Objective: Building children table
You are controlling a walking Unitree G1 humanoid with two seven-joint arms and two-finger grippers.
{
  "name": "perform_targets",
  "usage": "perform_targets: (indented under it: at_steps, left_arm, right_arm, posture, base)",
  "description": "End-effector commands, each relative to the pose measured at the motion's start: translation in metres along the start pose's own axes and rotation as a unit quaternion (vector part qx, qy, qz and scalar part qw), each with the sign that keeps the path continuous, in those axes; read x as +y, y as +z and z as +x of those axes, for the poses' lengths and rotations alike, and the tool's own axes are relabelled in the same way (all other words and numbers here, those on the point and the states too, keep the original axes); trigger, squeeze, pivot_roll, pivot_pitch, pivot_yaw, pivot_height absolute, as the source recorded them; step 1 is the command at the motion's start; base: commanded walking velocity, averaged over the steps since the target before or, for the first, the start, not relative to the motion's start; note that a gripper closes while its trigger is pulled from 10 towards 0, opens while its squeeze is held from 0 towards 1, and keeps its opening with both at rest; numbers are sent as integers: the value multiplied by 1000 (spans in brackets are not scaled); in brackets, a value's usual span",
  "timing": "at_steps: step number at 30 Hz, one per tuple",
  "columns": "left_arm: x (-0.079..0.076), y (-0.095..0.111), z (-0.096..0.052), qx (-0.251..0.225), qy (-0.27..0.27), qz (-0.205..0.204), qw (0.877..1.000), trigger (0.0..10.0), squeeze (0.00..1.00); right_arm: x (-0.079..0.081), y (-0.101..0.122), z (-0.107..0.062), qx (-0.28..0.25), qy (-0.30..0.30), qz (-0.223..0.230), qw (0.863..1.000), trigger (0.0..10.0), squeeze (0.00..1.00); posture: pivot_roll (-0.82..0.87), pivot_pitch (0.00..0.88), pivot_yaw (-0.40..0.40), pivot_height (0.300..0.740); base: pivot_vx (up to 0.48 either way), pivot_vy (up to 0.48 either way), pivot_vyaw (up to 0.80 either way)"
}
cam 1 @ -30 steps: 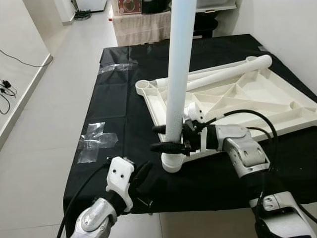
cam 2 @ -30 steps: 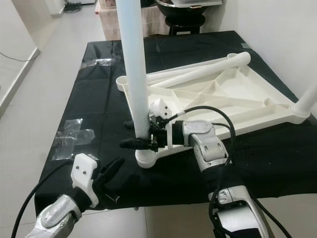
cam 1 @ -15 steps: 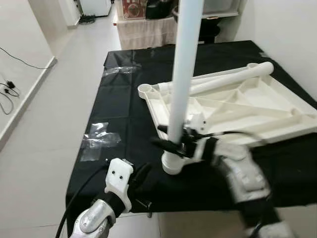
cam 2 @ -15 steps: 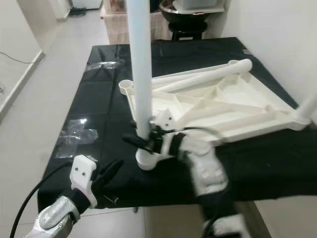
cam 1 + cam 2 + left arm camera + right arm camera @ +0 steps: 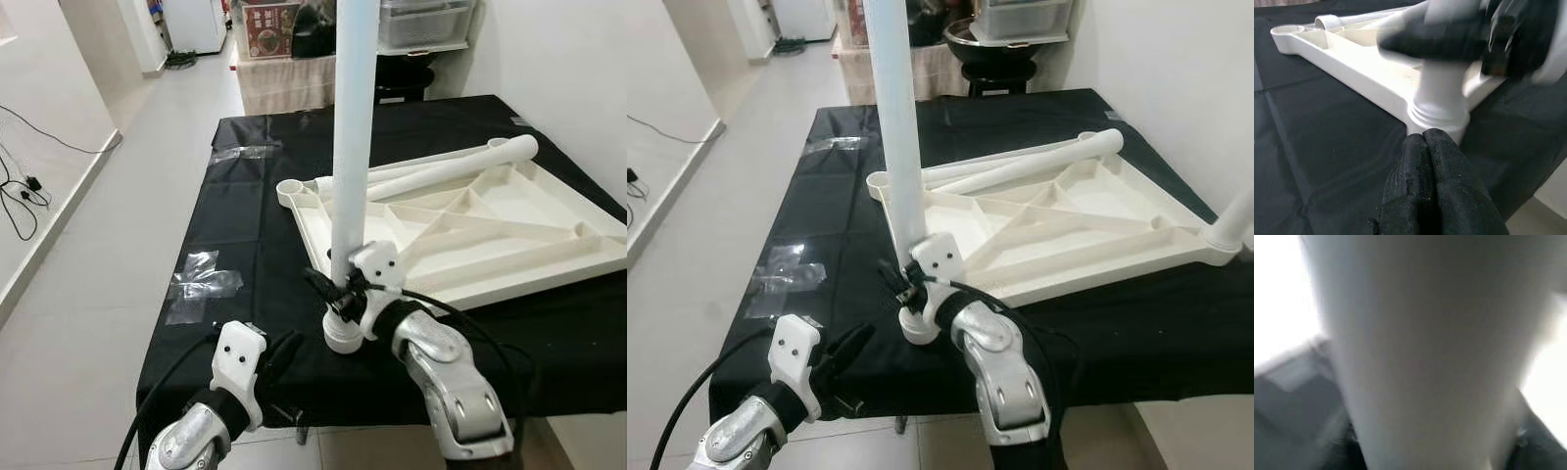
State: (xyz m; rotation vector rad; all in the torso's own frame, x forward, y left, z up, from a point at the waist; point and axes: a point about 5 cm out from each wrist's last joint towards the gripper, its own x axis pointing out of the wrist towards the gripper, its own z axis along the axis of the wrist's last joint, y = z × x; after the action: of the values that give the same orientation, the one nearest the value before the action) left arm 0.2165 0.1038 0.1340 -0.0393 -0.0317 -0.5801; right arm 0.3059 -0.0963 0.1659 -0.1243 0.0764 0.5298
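A pale tiled floor (image 5: 108, 225) runs past white walls to shelving at the room's far end. On a table lies a black cloth (image 5: 240, 211) with clear tape patches (image 5: 201, 284). The upturned white tabletop (image 5: 470, 230) rests on the cloth, two loose legs (image 5: 451, 166) across it. An upright leg (image 5: 351, 147) stands in the near corner socket, clasped low down by the right gripper (image 5: 338, 289). The left gripper (image 5: 1427, 142), fingers pressed together, hovers near that socket
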Motion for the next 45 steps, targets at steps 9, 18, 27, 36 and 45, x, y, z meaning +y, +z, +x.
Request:
perform_targets:
  at_steps: [9, 18, 27, 36, 45]
  left_arm:
    - [1, 1, -6, 9, 10, 26, 1000, 10000, 0]
    - [-1, 3, -6, 6, 23, 38, 999, 10000, 0]
    - [-1, 2, -7, 4, 32, 31, 999, 10000, 0]
    - [-4, 2, -7, 6, 31, 29, 999, 10000, 0]
    - [3, 2, -10, 6, 34, 15, 999, 10000, 0]
  right_arm:
    - [-16, 26, 13, -50, 159, -19, 986, 10000, 537]
    - [-30, 28, 11, -14, 335, -82, 939, 10000, 0]
    - [-49, 27, 24, 1, 348, -46, 936, 0, 0]
    - [-64, 14, 12, 3, 341, -24, 940, 0, 0]
    - [-42, -35, -9, 54, -9, 18, 998, 0, 0]
  posture:
    - [75, 135, 14, 740]
    - [87, 139, 3, 740]
    - [88, 141, 1, 740]
    - [57, 151, 2, 740]
    - [29, 182, 28, 740]
  base:
    - [0, 0, 0]
    - [0, 0, 0]
    - [0, 0, 0]
    - [0, 0, 0]
    - [0, 0, 0]
